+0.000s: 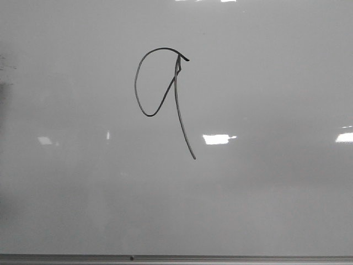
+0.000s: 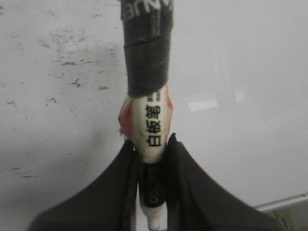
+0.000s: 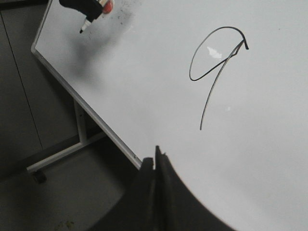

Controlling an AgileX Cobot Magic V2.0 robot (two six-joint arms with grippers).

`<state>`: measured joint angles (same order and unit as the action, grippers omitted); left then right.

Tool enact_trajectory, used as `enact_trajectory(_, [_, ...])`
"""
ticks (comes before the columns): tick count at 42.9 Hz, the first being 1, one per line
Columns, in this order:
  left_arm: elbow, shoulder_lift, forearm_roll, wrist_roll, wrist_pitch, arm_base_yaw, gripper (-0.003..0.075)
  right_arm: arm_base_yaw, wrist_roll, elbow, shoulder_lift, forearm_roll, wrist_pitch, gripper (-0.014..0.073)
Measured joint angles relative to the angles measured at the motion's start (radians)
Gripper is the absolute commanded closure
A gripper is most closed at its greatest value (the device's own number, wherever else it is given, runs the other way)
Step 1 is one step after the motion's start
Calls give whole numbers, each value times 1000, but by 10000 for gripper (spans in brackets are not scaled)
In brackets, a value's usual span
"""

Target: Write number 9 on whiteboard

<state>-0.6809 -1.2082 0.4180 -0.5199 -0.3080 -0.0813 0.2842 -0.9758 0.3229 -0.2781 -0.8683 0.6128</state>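
Note:
The number 9 (image 1: 164,94) is a thin black loop with a long slanted tail, drawn on the whiteboard (image 1: 265,193) that fills the front view. It also shows in the right wrist view (image 3: 216,67). My left gripper (image 2: 153,147) is shut on a white marker (image 2: 151,127) with black print and a grey taped upper barrel. That gripper shows far off in the right wrist view (image 3: 89,9), marker tip down, near the board's corner and apart from the 9. My right gripper (image 3: 158,161) is shut and empty, over the board's edge. No gripper shows in the front view.
The board has a thin grey frame (image 1: 176,258) along its bottom edge and stands on a white leg frame (image 3: 72,144) over a dark floor. Smudged ink specks (image 2: 72,62) mark the board near the marker. Bright light reflections (image 1: 216,139) lie on the surface.

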Motion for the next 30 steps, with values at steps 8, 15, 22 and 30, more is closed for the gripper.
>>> enact_trajectory(8, [0, -141, 73, 0, 179, 0, 739, 0, 0, 0, 0, -2, 0, 662])
enact_trajectory(15, [0, -225, 94, 0, 249, 0, 738, 0, 0, 0, 0, -2, 0, 662])
enact_trajectory(22, [0, -238, 97, 0, 258, 0, 738, 0, 0, -1, 0, -2, 1, 662])
enact_trajectory(30, [0, -240, 97, 0, 260, 0, 736, 0, 1, -8, 0, -4, 1, 662])
